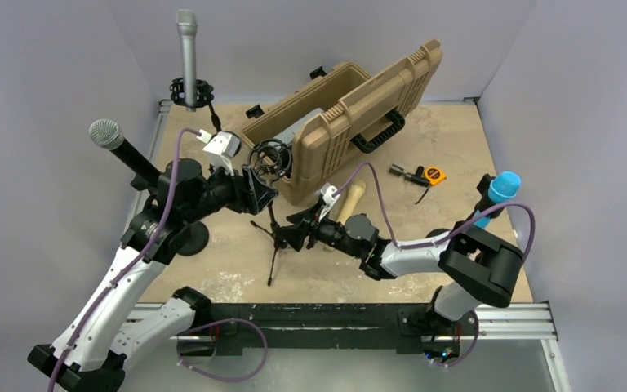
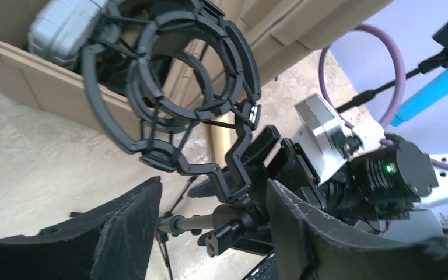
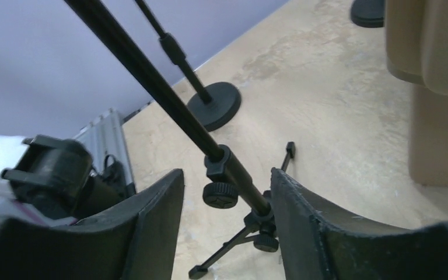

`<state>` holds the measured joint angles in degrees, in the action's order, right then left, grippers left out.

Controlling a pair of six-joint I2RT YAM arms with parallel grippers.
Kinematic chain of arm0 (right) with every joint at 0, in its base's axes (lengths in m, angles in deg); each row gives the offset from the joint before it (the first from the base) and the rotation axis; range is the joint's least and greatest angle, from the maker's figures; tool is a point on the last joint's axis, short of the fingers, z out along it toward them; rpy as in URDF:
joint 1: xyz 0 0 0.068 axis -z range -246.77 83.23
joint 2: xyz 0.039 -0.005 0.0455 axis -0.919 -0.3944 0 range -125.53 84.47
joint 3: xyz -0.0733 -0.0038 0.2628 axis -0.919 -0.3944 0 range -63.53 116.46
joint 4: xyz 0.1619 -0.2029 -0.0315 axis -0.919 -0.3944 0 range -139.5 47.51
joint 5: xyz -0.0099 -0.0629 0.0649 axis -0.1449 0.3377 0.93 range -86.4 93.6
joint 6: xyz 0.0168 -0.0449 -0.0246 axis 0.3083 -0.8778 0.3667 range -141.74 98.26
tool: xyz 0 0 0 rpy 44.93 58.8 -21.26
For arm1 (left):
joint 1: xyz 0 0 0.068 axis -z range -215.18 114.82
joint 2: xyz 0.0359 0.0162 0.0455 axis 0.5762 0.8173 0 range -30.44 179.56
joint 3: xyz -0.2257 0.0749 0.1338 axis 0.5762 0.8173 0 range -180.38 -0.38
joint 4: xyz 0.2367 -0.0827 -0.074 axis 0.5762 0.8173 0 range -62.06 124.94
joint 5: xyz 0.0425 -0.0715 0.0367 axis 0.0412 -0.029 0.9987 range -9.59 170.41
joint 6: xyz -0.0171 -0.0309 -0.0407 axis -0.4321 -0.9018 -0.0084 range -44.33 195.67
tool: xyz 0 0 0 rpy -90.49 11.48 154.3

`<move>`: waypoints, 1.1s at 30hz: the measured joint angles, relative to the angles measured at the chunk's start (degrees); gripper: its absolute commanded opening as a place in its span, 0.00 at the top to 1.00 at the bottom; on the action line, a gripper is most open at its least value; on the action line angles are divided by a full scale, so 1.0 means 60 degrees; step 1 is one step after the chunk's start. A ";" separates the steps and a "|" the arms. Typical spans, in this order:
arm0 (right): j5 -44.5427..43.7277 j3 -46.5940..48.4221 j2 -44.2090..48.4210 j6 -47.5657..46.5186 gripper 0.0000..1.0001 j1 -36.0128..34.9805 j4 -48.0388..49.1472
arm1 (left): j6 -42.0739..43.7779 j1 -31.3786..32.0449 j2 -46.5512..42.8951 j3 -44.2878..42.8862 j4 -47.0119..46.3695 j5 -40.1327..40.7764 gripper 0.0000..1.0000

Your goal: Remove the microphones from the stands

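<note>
1. Centre of tabletop [image 1: 465,131]: small tripod stand [image 3: 151,81] w/ shock mount [image 2: 242,58] on top. Mount ring is empty, no mic in it.
2. Tan microphone [image 1: 349,200] lies flat on the tabletop, just beside the open case [image 1: 359,106], right of the stand, apart from both grippers. Judging by that, removal looks done but the grippers are still to close at the stand.
3. On the left gripper [image 2: 213,192] the jaws are wide, straddling the swivel joint under the mount. Holding nothing.
4. On the right gripper [image 3: 226,178] the jaws are partly apart around the stand pole, next to the collar knob [image 3: 220,195]. Gaps both sides, no grip.
5. Risks:
   - Tripod looks light. A finger dragging on pole or knob during pull-back could tip it, prob toward the case or onto the mic.
   - Left finger could snag the mount's elastic cords and yank the stand sideways.
   - Mic is round and unsecured, so a falling stand could roll it.
   - Left arm sits right by the black mic [image 1: 108,133] on its own stand; a wide swing knocks it.
</note>
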<state>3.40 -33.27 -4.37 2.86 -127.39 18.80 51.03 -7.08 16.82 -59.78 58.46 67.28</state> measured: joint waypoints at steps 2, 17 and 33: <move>0.0732 0.0000 0.0073 0.0168 0.34 0.0317 0.0015 | -0.0015 -0.0025 0.0069 0.0142 -0.0160 -0.0295 0.45; 0.4390 0.0000 -0.0780 0.3340 0.32 0.1486 0.0058 | -0.0477 -0.0018 -0.0441 0.1086 -0.0831 -0.1158 0.58; 0.3949 0.0455 -0.1341 0.5074 0.55 0.1759 0.0656 | -0.0652 0.0153 -0.0936 0.1300 -0.0856 -0.0517 0.58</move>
<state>27.09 -30.54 -12.41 33.31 -116.84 22.74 47.11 -6.17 11.21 -51.98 53.32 64.18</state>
